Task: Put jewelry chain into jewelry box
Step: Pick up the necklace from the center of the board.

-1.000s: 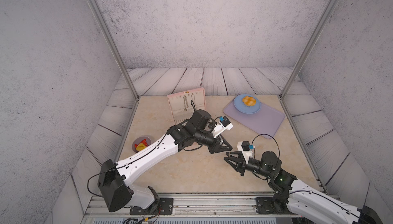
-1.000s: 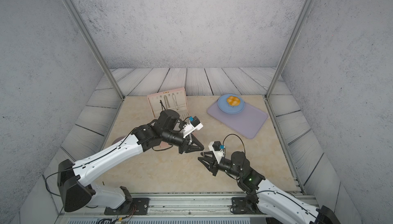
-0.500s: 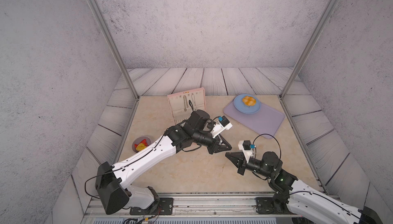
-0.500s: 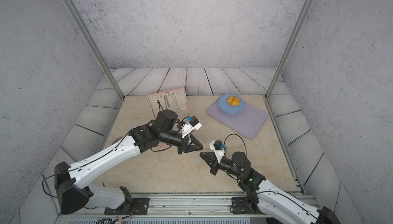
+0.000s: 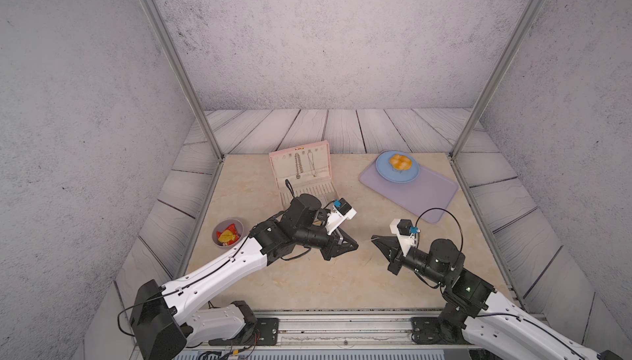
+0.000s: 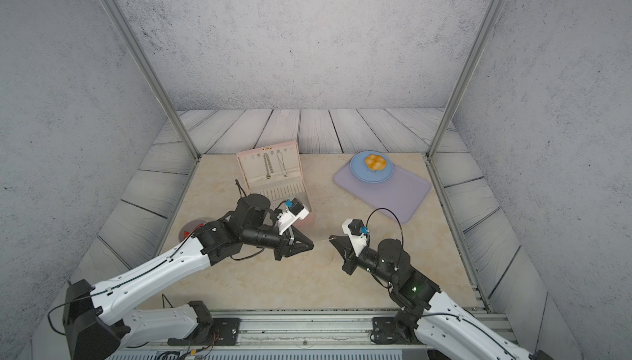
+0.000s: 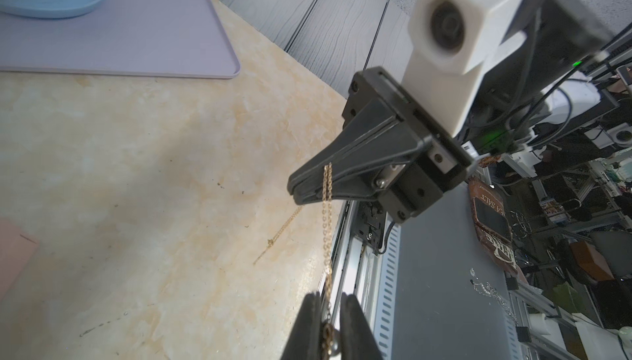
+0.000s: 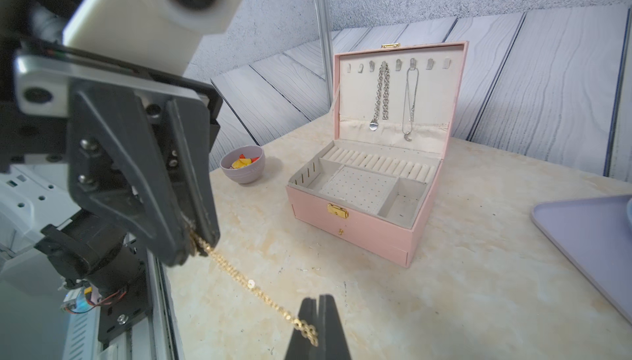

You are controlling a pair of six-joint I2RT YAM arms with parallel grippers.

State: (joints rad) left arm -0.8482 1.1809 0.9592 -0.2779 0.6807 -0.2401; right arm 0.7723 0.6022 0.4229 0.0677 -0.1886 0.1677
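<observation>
The right gripper (image 5: pixel 373 238) has its fingers pressed together on one end of the jewelry chain (image 8: pixel 246 281). One second earlier these fingers stood spread, and half a second earlier they had narrowed. The tip now sits slightly higher in the frame than before.

The left gripper (image 5: pixel 355 246) pinches the other end of the chain. In the left wrist view only a thin gap shows between its fingers (image 7: pixel 313 317). Its grip is unchanged, while the base link of the left arm has shifted toward the lower left of the frame.

Both tips face each other, near but apart, in the lower centre of both top views. The chain spans the gap between them above the table (image 5: pixel 273 283) and is too fine to make out in the top views. In the right wrist view it runs from the left gripper (image 8: pixel 198 249) at centre left down to the right gripper (image 8: pixel 316 307) at the bottom edge. A tiny disc (image 8: pixel 251 283) sits partway along it.

The jewelry box (image 5: pixel 323 177) stands open in the upper centre, well apart from the chain, and has not moved. A thick silver chain (image 8: pixel 382 95) and a thin silver necklace (image 8: pixel 410 102) hang inside its lid. The bowl (image 5: pixel 239 225), tray (image 5: pixel 431 194) and plate (image 5: pixel 384 173) have not moved.
</observation>
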